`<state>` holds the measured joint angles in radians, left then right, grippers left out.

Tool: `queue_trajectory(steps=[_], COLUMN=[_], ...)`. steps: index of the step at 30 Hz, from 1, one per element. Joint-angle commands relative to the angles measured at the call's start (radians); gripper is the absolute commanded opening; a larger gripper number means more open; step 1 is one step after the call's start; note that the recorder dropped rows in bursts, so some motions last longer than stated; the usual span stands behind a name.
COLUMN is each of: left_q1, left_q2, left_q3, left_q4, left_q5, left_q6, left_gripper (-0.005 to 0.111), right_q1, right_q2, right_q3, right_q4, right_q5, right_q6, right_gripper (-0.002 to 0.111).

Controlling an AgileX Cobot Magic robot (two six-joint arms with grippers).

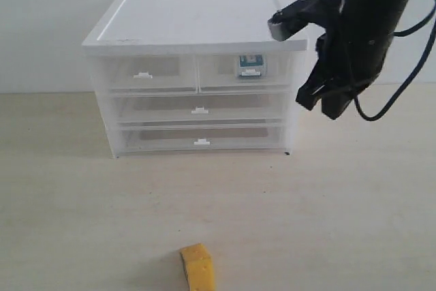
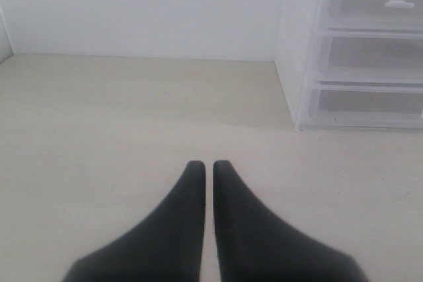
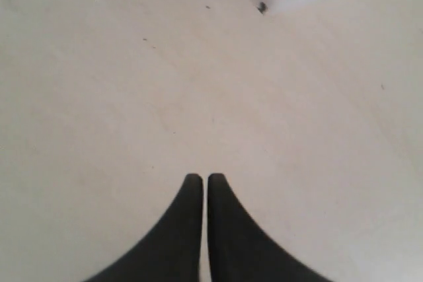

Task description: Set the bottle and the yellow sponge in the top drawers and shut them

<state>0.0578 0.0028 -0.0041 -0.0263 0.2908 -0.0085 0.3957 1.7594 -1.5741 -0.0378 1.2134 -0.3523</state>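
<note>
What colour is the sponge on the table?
The sponge is orange-yellow; the exterior view shows it best.

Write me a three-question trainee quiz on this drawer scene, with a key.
1. True or false: the yellow sponge lies inside a drawer.
2. In the exterior view, which of the top drawers holds the bottle? A) left B) right C) neither
3. Fill in: both top drawers are ____ (open/closed).
Key: 1 false, it lies on the table; 2 B; 3 closed.
</note>
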Motion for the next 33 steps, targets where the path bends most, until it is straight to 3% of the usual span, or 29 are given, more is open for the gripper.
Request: queue_trajectory(steps=[1, 5, 13, 23, 33], left_q1=[0.003, 0.003, 0.003, 0.003, 0.003], left_q2=[-0.003, -0.003, -0.003, -0.003, -0.003], left_q3=[0.004, 0.004, 0.004, 0.004, 0.004], left_q4=[-0.008, -0.008, -0.008, -0.008, -0.008], left_q5=[0.001, 0.001, 0.001, 0.001, 0.001], left_q6=[0.001, 0.001, 0.001, 0.001, 0.001], left_gripper=[0.004, 0.004, 0.004, 0.004, 0.004], right_q1=[-0.122, -0.273, -0.399, -0.415, -0.415], right_q2=[-0.016, -0.043, -0.186, -0.332, -0.611], right_q3=[-0.01, -0.008, -0.008, 0.033, 0.387], right_q4=[-0.025, -0.025, -0.025, -0.025, -0.02], right_q5=[0.008, 0.008, -0.061, -0.181, -0.565], right_q6=[0.204, 0.338, 0.362, 0.372, 0.358], right_gripper=[0.0, 0.0, 0.0, 0.0, 0.0])
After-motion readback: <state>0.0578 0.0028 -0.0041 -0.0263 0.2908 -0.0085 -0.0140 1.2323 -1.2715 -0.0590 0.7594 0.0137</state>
